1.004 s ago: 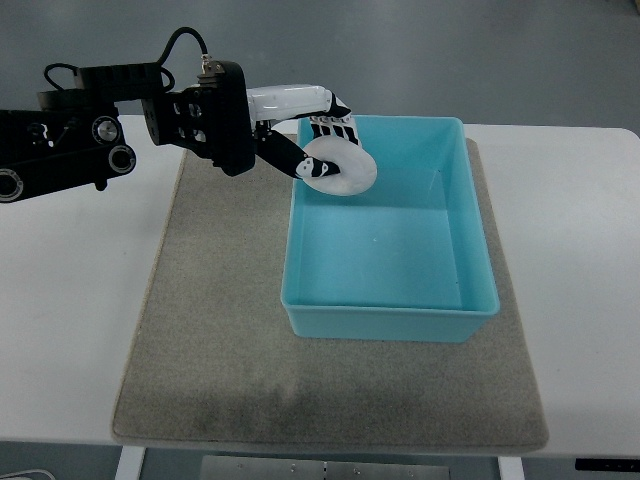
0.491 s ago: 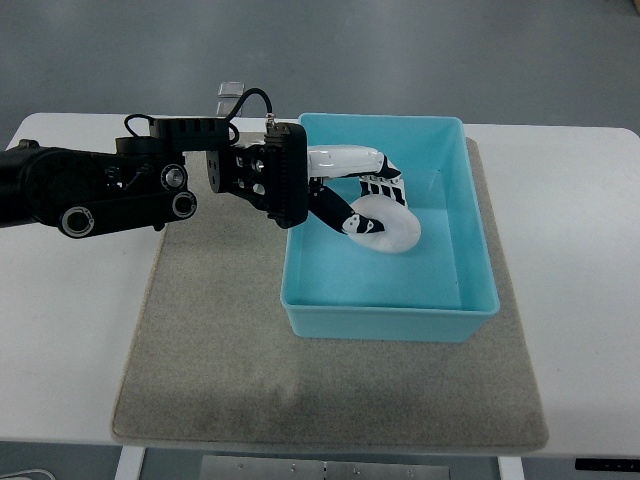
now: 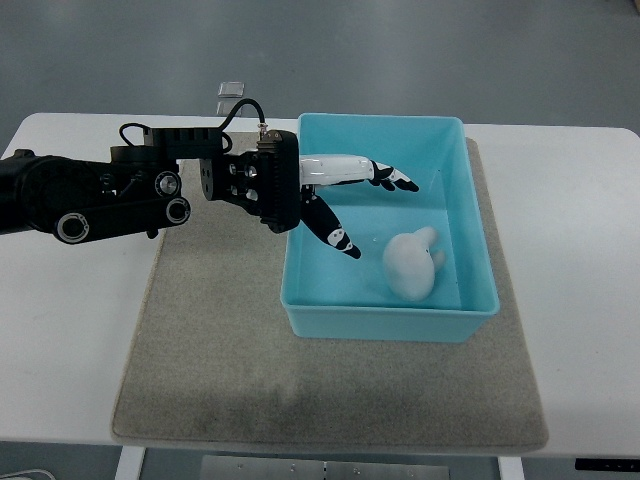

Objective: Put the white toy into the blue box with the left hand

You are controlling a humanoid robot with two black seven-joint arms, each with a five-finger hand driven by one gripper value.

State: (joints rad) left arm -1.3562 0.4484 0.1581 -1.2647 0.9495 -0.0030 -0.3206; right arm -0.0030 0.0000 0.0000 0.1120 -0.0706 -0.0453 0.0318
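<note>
The white toy [image 3: 412, 265] lies inside the blue box [image 3: 390, 320], near its front right part, apart from the hand. From the left edge, the black left arm [image 3: 90, 190] reaches across the white bench [image 3: 70, 330] and grey mat [image 3: 220, 350]. The left hand [image 3: 345, 205] hangs over the box's left side with fingers [image 3: 395, 180] spread wide, holding nothing. The toy's exact shape is hard to tell.

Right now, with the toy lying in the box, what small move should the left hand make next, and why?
Probably lift the left hand up and back out to the left. The white toy lies on the floor of the blue box, apart from the spread fingers, so nothing is left to hold.
</note>
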